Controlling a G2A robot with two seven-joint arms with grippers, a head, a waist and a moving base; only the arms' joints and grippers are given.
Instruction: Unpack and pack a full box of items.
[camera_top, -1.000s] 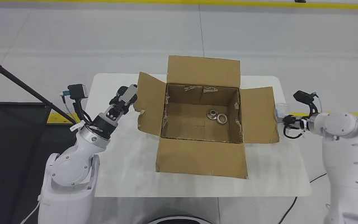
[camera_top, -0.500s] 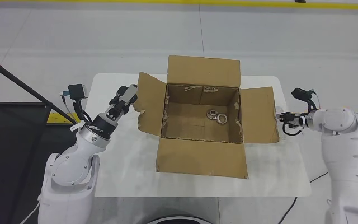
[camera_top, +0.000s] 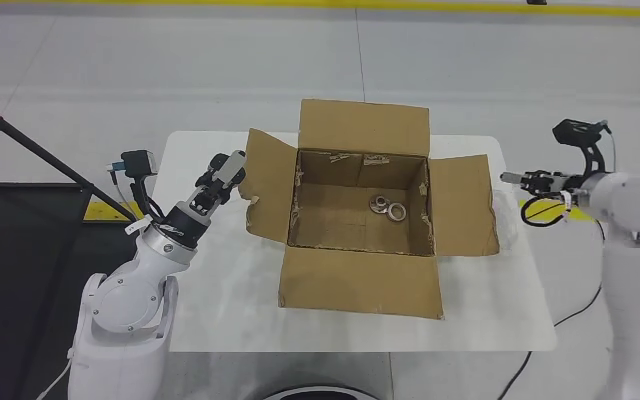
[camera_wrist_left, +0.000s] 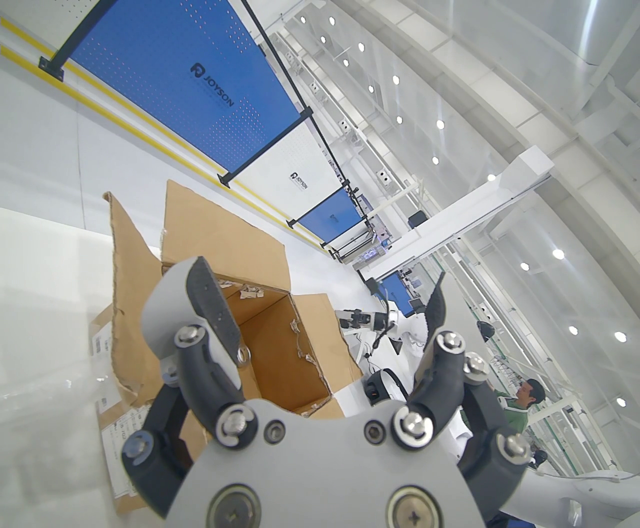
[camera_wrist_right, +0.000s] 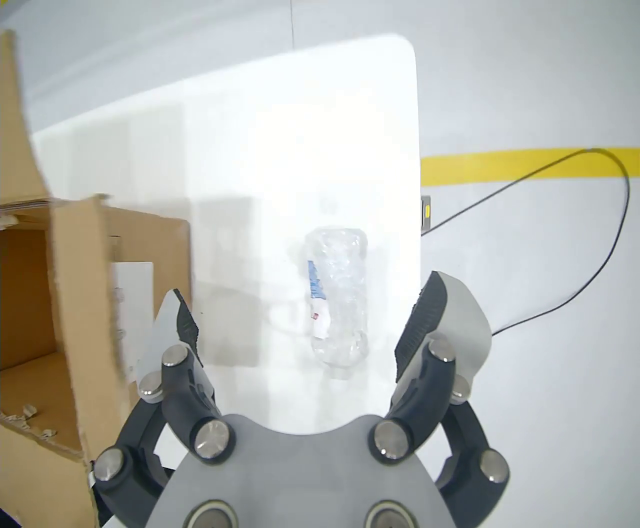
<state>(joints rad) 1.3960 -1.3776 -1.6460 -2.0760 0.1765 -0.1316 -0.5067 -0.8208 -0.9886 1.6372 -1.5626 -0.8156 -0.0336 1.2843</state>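
**Open box at table centre, both grippers spread and empty**

Top view: the cardboard box (camera_top: 360, 215) stands in the middle of the white table (camera_top: 220, 300) with all four flaps folded outward. On its floor, toward the far right corner, lie two small ring-shaped items (camera_top: 386, 208), touching each other.

The left gripper (camera_top: 228, 172) hangs over the table just beside the box's left flap, pointed toward the box. In the left wrist view its jaws stand wide apart, with nothing between the fingers (camera_wrist_left: 212, 300); the open box (camera_wrist_left: 260, 320) lies beyond them.

The right gripper (camera_top: 512, 179) is at the table's right edge, just outside the box's right flap. In the right wrist view its jaws are likewise spread and hold nothing. Seen between the dark ribbed pads (camera_wrist_right: 417, 320), a clear, crumpled plastic bottle (camera_wrist_right: 337, 305) lies on its side on the table (camera_wrist_right: 260, 150), apart from the fingers, between the right flap (camera_wrist_right: 85, 280) and the table's right edge. On the floor beyond run a yellow line (camera_wrist_right: 525, 165) and a black cable (camera_wrist_right: 607, 260)
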